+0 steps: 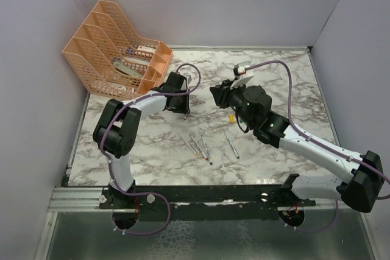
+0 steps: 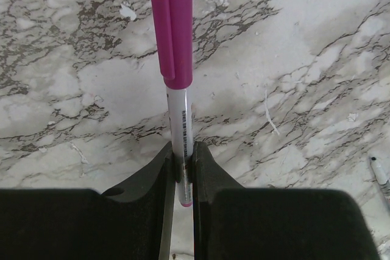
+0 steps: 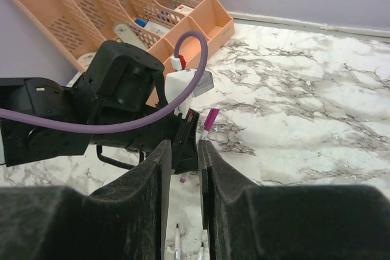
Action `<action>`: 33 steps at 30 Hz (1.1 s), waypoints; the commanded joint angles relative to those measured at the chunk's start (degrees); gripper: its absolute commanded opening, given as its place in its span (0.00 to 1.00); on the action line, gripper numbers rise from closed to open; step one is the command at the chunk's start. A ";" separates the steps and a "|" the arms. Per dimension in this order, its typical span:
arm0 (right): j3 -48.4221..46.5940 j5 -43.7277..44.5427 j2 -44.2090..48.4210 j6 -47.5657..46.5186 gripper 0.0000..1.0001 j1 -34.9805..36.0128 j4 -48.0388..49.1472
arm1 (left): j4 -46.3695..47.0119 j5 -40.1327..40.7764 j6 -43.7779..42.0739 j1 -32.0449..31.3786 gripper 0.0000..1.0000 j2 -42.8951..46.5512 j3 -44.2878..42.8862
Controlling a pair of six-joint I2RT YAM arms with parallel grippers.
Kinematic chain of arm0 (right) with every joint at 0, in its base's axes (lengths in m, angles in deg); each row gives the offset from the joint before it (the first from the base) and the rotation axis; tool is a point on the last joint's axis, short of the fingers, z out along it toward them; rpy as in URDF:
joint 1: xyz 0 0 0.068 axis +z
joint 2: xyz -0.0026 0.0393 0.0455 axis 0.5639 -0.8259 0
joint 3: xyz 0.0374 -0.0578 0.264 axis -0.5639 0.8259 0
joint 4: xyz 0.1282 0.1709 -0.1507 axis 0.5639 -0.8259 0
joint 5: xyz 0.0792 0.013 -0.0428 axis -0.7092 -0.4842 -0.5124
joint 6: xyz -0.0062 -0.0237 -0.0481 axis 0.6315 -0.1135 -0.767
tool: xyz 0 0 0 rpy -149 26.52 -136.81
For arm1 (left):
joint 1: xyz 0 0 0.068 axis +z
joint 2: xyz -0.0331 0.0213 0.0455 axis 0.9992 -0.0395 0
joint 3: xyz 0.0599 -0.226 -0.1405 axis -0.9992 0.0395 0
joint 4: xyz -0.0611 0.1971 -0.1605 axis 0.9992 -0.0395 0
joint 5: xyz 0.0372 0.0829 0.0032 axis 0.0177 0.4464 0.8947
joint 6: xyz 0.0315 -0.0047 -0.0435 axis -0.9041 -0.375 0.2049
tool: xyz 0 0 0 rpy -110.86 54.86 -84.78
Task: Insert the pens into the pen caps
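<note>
My left gripper [image 2: 183, 158] is shut on a pale pen [image 2: 181, 120] whose far end carries the purple cap [image 2: 172, 28]. It holds the pen over the marble table. In the top view the left gripper [image 1: 180, 105] is at the table's middle back, and my right gripper [image 1: 217, 94] faces it from the right, a short gap away. The right gripper [image 3: 184, 148] is open and empty, and the capped pen [image 3: 209, 120] shows just beyond its fingertips. Several uncapped pens [image 1: 199, 145] lie in front. A yellow cap [image 1: 231, 117] lies under the right arm. The other caps are hidden.
Orange file trays [image 1: 113, 56] holding pale objects stand at the back left, also in the right wrist view [image 3: 122, 4]. Grey walls close the back and both sides. A loose pen [image 2: 379, 173] lies at the right edge of the left wrist view.
</note>
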 commanded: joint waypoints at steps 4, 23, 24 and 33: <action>0.83 1.65 1.39 1.26 0.25 -0.02 -1.40 | -2.76 -2.70 1.49 0.41 0.04 -2.66 -2.17; 1.16 2.19 0.43 1.95 0.25 -0.02 -2.26 | -3.62 -1.60 1.93 0.52 0.52 -3.56 -1.78; 1.19 2.33 0.42 1.95 0.25 0.00 -2.28 | -3.63 -1.42 1.93 0.53 0.52 -3.50 -1.85; 2.30 3.08 0.59 1.14 0.24 0.01 -3.62 | -4.02 1.42 1.89 0.85 0.52 2.07 -1.37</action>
